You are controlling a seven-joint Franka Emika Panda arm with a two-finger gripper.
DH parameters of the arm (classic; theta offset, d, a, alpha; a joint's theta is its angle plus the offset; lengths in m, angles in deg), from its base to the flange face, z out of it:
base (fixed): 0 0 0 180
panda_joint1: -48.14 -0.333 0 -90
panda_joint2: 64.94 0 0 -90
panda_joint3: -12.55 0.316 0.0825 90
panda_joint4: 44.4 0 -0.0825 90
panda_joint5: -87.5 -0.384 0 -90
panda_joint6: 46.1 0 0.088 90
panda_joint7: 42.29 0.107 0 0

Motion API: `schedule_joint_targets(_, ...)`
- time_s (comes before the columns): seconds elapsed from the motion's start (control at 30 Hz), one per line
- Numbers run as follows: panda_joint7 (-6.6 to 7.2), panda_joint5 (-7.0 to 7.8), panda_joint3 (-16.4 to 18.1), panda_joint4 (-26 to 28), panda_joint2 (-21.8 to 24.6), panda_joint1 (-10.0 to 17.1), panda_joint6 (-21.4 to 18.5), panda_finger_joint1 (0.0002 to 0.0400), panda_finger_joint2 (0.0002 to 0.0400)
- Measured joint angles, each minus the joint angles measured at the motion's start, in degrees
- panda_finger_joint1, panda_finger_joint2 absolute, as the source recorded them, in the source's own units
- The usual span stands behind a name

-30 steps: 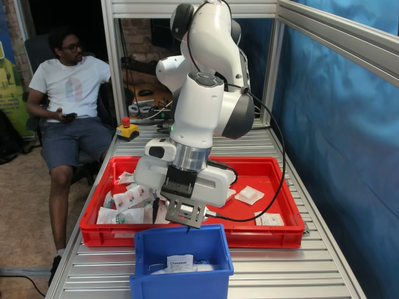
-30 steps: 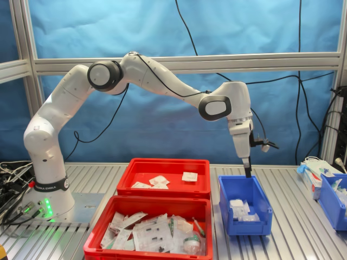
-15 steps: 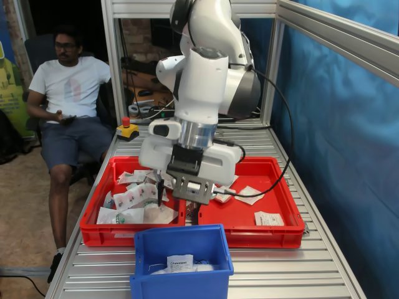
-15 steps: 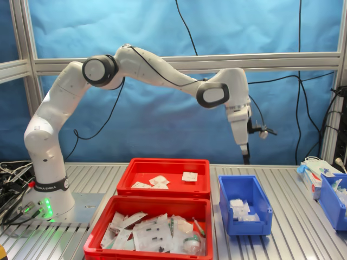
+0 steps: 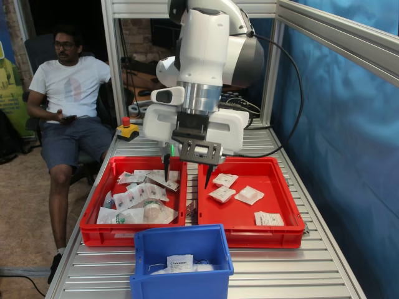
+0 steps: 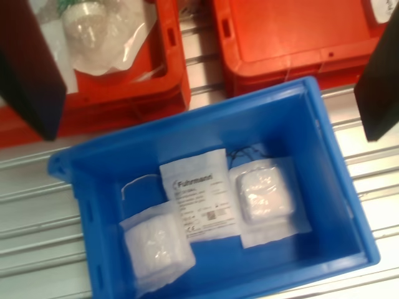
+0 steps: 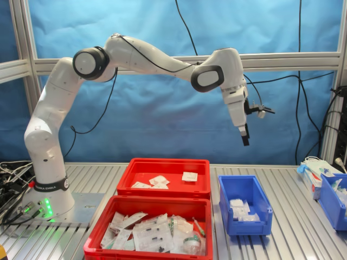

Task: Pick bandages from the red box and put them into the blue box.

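We see the hand [image 5: 186,172] spread wide, with nothing between its two dark fingers [image 6: 30,67] and touching nothing; it hangs high above the counter [image 7: 282,238], over the blue box [image 7: 244,204]. One second ago the fingertips were low at the rim of the blue box, half a second ago they were already above it, and now the hand has risen much higher, while the arm's elbow has lifted too. The packets in both red crates lie as they did before. In the wrist view the blue box [image 6: 206,180] holds three white packets: a flat printed bandage [image 6: 198,198] in the middle, with its long axis running across the short side of the box and a little tilted, and a padded packet on each side of it. The red box [image 7: 164,177] with few packets stands behind the fuller red crate [image 7: 149,227] in the second exterior view, just to the second exterior view's left of the blue box. Its bandages [image 7: 159,181] lie flat, a few near the middle and one apart [image 7: 189,176], near the wall beside the blue box.
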Motion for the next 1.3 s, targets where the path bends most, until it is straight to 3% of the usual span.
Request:
schedule_joint_targets(0.37, 0.00, 0.15, 9.2, -5.7, 7.9, 4.5, -0.3, 0.0400, 0.0400)
schedule_joint_targets(0.57, 0.00, 0.45, 12.5, -8.8, 11.4, 6.7, -1.3, 0.0400, 0.0400)
schedule_joint_targets(0.77, 0.00, 2.68, 16.2, -12.4, 15.2, 9.7, -2.1, 0.0400, 0.0400)
schedule_joint_targets(0.83, 0.00, 4.03, 18.3, -14.4, 17.2, 11.6, -2.3, 0.0400, 0.0400)
schedule_joint_targets(1.13, 0.00, 5.43, 22.5, -17.1, 20.4, 15.7, -2.7, 0.0400, 0.0400)
schedule_joint_targets(1.3, 0.00, 5.87, 23.7, -17.8, 21.7, 17.1, -5.8, 0.0400, 0.0400)
